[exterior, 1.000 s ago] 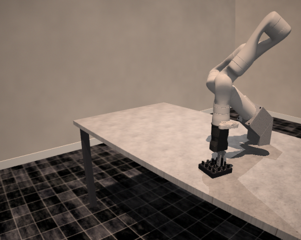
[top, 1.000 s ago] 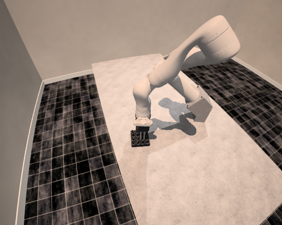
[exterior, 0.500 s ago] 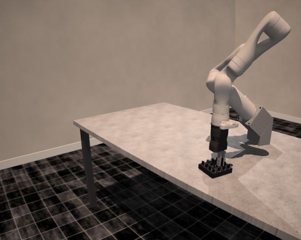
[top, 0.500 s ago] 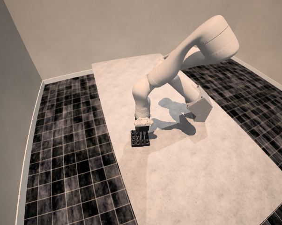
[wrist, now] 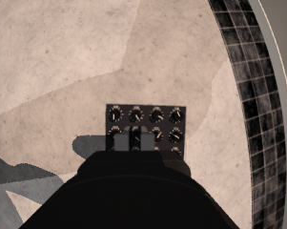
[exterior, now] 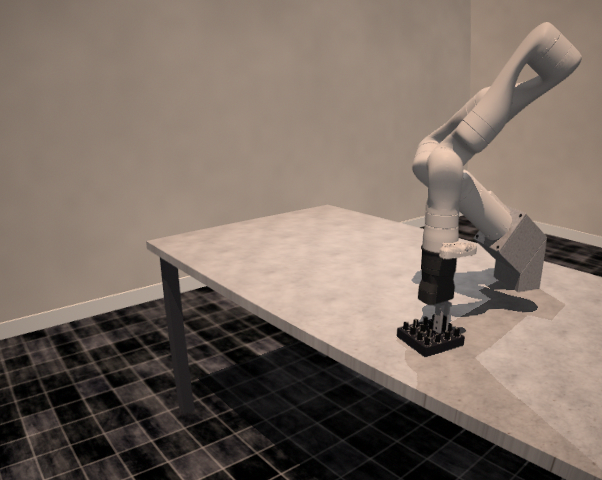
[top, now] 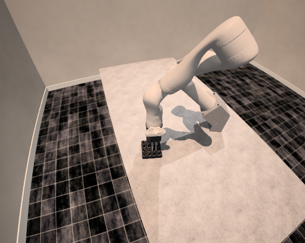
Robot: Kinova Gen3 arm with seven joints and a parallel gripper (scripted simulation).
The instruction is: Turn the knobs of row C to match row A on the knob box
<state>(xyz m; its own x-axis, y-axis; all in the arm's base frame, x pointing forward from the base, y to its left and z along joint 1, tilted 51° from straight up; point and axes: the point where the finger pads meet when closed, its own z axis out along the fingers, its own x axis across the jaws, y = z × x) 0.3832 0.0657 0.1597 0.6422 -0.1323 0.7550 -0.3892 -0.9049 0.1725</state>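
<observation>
Sits on the table (top: 213, 193) (exterior: 291, 279) as a dark block of knobs: the knob box (top: 151, 157) (exterior: 426, 350) (wrist: 147, 125), below centre in the top view, right of centre and low in the exterior view, mid-frame in the wrist view. Shows in its uppermost wrist-view row a leftmost knob (wrist: 115, 114) with its white line running down the frame, and next to it a knob (wrist: 136, 114) lined toward the lower right. Cannot make out the printed names at this size.

Reaches straight down over the box with the gripper (top: 154, 150) (exterior: 439, 330) (wrist: 135, 135), its fingers to the left and right of a knob (wrist: 135, 136) in the second row from the top of the wrist view, second from the left. Looks closed on that knob, with only a narrow gap between the fingers. Hides part of the box's lower portion in the wrist view.

Rises behind, pale and bent, as the arm (top: 179, 75) (exterior: 443, 170), then climbs to the upper right in both outside views. Stands farther back on a grey angled pedestal (top: 217, 119) (exterior: 531, 258), at centre right, with shadows spread between it and the box. Ends beyond in dark tiled floor (top: 76, 146) (exterior: 94, 372) (wrist: 257, 95) and a beige wall (top: 94, 31) (exterior: 213, 103)
</observation>
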